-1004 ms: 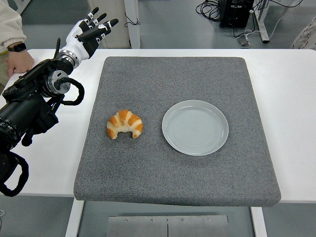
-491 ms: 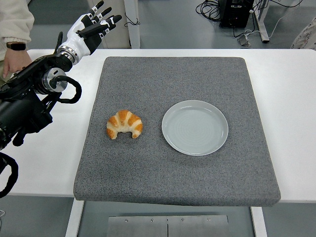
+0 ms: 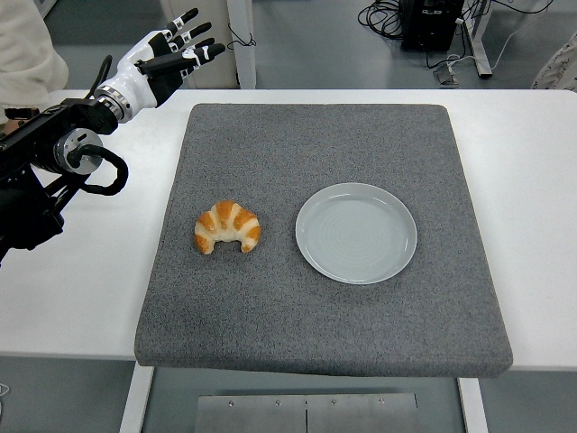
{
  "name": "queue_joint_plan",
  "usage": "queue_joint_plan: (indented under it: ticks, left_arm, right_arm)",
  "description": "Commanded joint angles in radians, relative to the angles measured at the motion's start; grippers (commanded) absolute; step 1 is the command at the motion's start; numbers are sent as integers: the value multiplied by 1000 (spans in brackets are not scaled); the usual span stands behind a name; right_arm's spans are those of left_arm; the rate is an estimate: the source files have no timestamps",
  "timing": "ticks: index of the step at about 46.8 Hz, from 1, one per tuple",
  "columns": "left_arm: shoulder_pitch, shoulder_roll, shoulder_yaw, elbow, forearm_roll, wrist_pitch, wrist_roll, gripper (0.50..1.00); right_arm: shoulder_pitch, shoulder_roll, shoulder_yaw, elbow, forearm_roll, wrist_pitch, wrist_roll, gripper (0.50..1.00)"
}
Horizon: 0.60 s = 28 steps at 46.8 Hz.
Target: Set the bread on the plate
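Note:
A golden croissant [image 3: 227, 226] lies on the grey mat [image 3: 315, 135], left of centre. A pale blue-grey plate [image 3: 356, 233] sits empty on the mat just right of the croissant, a short gap between them. My left hand [image 3: 171, 56] is raised at the far left corner of the table, well above and behind the croissant, fingers spread and holding nothing. My right arm is out of view.
The grey mat covers most of the white table [image 3: 532, 180]. A person's sleeve [image 3: 32, 50] shows at the top left, beside my left arm. Cables and table legs stand on the floor behind the table.
My left arm has lifted and pulled back toward the upper left, the hand rising with its fingers still spread. The person's hand has reached further in. The croissant and plate have not moved.

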<state>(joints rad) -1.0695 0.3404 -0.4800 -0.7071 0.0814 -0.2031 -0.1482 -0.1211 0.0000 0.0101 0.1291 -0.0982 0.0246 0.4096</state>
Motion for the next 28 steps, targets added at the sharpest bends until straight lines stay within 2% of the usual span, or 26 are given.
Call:
queue_joint_plan:
  ticks: [1,18,28]
  left_arm:
    - [0,5,3,-3,0,1,-2,972]
    - [0,26,7,-19,26,1,-1,972]
    - [8,32,4,-40,165,-1,-5,972]
  right_arm:
    - [0,0,1,0,0,0,0,1000]
    - [0,0,1,0,0,0,0,1000]
    - [0,0,1,1,0,0,0,1000]
